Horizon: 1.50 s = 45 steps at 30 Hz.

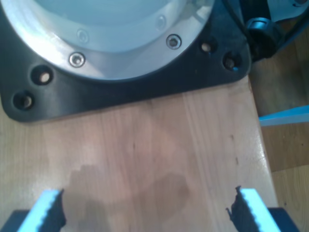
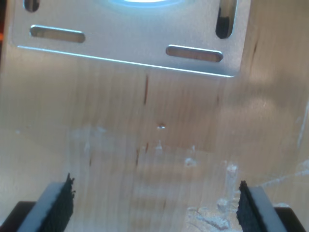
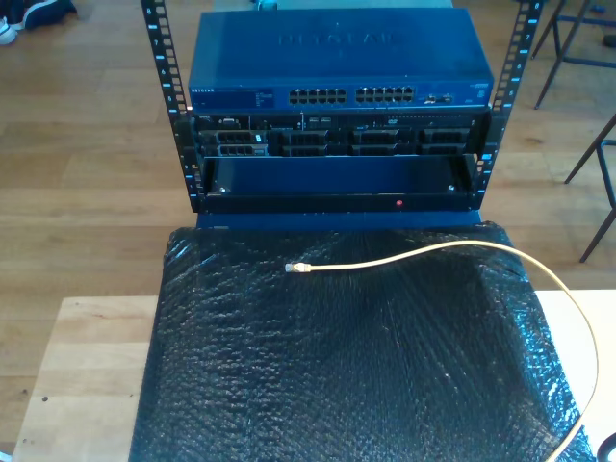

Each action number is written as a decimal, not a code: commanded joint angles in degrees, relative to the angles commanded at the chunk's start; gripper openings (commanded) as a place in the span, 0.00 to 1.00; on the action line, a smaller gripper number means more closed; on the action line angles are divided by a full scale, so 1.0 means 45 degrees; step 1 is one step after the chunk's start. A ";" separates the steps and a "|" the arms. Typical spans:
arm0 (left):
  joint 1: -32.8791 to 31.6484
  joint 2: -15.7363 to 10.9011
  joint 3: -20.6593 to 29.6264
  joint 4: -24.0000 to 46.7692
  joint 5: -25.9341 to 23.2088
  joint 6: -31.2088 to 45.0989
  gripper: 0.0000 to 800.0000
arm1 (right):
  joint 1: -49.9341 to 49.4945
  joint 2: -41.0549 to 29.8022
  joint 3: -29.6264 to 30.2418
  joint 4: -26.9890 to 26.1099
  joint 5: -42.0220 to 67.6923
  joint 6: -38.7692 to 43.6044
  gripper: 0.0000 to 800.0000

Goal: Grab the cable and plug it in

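Note:
The cable (image 3: 452, 248) is thin and pale yellow. In the exterior view it lies across a black plastic-covered surface (image 3: 337, 366) and curves off toward that view's lower right. Its small whitish plug (image 3: 296, 269) rests left of centre in that view, in front of the blue network switch (image 3: 337, 72) with its rows of ports (image 3: 351, 95). My first gripper (image 1: 147, 208) is open over bare wood, near a black and silver arm base (image 1: 120, 58). My second gripper (image 2: 154, 203) is open too, above pale wood by a metal plate (image 2: 130, 43). Neither holds anything.
The switch sits in a black rack (image 3: 337, 164) with other units (image 3: 337, 141) and an open dark bay below. Wooden boards (image 3: 87, 375) flank the black cover. Chair legs (image 3: 597, 144) stand at the exterior view's right on the wooden floor.

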 joint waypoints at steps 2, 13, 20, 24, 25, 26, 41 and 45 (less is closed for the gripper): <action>0.0000 0.0000 0.0000 0.0000 0.0000 0.0000 1.00 | 0.0000 0.0000 -0.0020 0.0000 0.0000 0.0000 1.00; 0.0039 -0.0078 -0.0176 0.0020 0.0274 -0.0020 1.00 | 0.0000 -0.1641 -0.0254 0.0000 0.0488 0.0020 1.00; 0.0059 -0.0234 -0.1446 0.0078 0.2442 -0.0059 1.00 | -0.0039 -0.1758 -0.1758 0.0020 0.2774 0.0137 1.00; 0.0020 -0.0234 -0.2442 -0.0059 0.3868 -0.0195 1.00 | -0.0039 -0.1739 -0.2579 0.0117 0.3790 0.0801 1.00; 0.0000 -0.0234 -0.2676 -0.0156 0.4044 -0.0254 1.00 | -0.0020 -0.1739 -0.2813 0.0137 0.3946 0.1055 1.00; -0.0039 -0.0234 -0.2911 -0.0274 0.4181 -0.0293 1.00 | 0.0000 -0.1739 -0.3028 0.0137 0.4122 0.1328 1.00; -0.1035 -0.0234 -0.5978 -0.2422 0.7033 -0.1250 1.00 | 0.2852 -0.1016 -0.5880 0.0313 0.6193 0.5275 1.00; -0.2305 -0.0176 -0.6349 -0.2481 0.7580 -0.2540 1.00 | 0.3927 -0.0293 -0.6818 0.0449 0.6603 0.6369 1.00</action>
